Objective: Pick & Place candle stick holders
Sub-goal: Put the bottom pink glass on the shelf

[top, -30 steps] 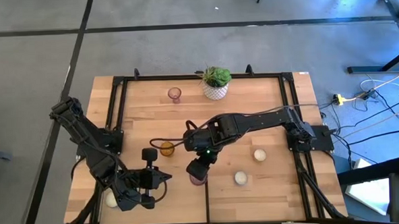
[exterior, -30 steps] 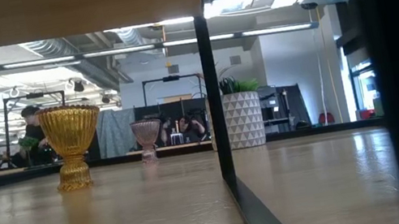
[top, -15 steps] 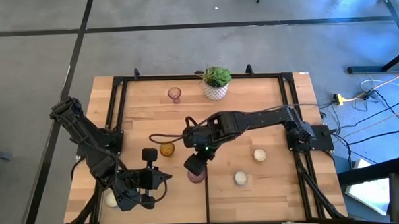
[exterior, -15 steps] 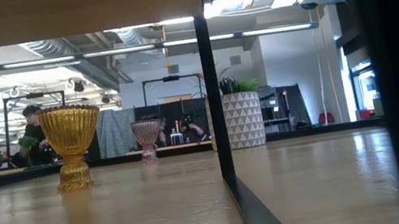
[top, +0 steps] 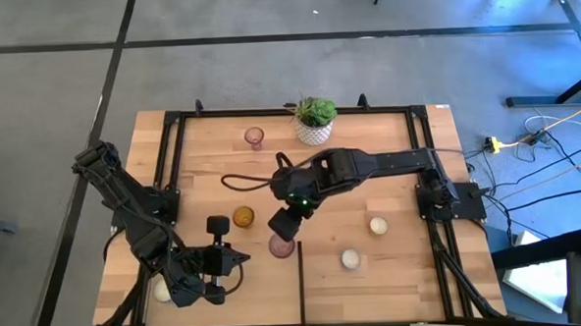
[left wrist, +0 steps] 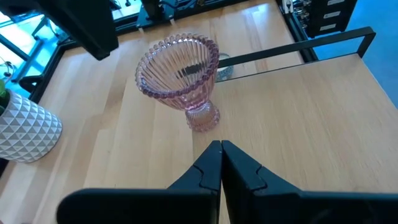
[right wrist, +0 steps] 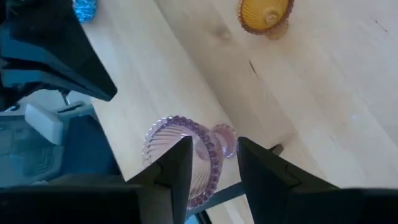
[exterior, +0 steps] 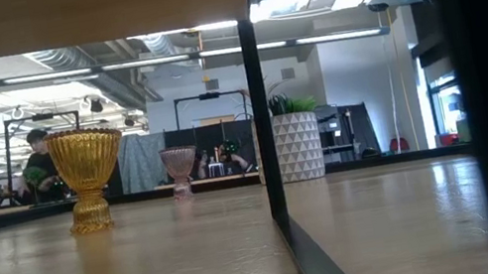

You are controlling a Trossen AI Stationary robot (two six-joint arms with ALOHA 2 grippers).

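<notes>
Right gripper: jaws part open, nothing between them; in the right wrist view the pink glass holder stands free below the fingers. Since a second ago the gripper has lifted and drawn back toward the desk's middle, off the holder, which now stands upright and uncovered beside the back end of the centre rail. Reads as a placement just finished. Amber holder just left of it. Left gripper: shut, empty, parked at the front-left corner. Other holders not yet moved.
</notes>
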